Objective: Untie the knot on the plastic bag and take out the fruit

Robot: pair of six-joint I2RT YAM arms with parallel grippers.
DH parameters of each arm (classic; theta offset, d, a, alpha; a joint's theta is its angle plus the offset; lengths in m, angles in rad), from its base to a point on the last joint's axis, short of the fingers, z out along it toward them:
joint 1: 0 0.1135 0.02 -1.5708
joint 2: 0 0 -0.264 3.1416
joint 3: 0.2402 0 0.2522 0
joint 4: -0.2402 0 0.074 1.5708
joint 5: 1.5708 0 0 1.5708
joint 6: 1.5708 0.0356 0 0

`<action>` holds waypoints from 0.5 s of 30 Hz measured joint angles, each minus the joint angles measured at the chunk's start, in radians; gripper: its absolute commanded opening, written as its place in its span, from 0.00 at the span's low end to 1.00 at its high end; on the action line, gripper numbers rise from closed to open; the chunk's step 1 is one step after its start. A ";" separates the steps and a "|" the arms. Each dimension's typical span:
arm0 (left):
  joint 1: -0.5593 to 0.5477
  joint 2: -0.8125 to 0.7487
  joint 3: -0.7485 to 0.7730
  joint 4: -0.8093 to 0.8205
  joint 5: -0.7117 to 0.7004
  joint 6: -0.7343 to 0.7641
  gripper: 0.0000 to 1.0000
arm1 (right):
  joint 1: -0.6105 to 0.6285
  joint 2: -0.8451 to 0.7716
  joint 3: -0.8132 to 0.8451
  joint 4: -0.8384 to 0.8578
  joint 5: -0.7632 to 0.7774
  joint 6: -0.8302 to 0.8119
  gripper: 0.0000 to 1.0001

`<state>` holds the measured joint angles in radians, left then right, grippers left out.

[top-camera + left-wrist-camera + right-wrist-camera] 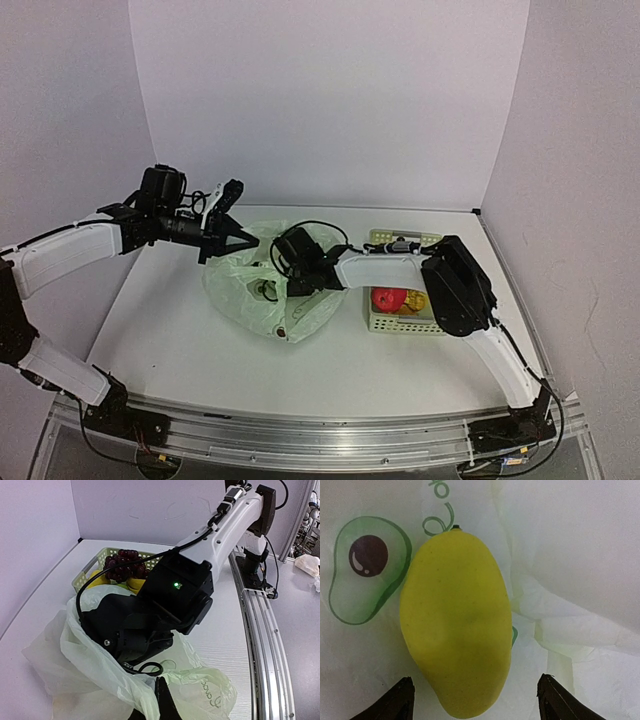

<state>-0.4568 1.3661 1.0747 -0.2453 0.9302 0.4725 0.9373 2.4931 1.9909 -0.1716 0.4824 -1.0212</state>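
Inside crinkly plastic bag [250,300] on desk [170,330] — right gripper [475,679], jaws apart, straddling yellow fruit [456,620]: light, smooth, likely slippery — best pinched across waist. Flimsy rim clamped in left gripper [235,238].

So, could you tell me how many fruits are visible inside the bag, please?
1: a yellow fruit lying on the bag, between the right gripper's open fingers. More may be hidden by folds.
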 measured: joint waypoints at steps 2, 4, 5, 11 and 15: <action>0.001 0.007 0.004 -0.006 0.014 -0.001 0.00 | -0.002 0.016 0.013 -0.011 -0.018 0.002 0.76; 0.002 0.013 0.008 -0.009 0.022 0.000 0.00 | -0.003 0.031 0.025 -0.012 -0.036 0.008 0.72; 0.002 0.015 0.009 -0.011 0.026 0.000 0.00 | -0.003 0.032 0.030 -0.019 -0.054 0.014 0.69; 0.002 0.016 0.012 -0.027 0.040 0.002 0.00 | -0.004 0.046 0.050 -0.037 -0.152 0.052 0.40; 0.007 0.016 0.012 -0.046 0.039 0.003 0.00 | -0.004 0.052 0.057 -0.033 -0.176 0.070 0.28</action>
<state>-0.4501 1.3823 1.0865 -0.2915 0.9693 0.4756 0.9337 2.5454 2.0483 -0.2048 0.3068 -0.9517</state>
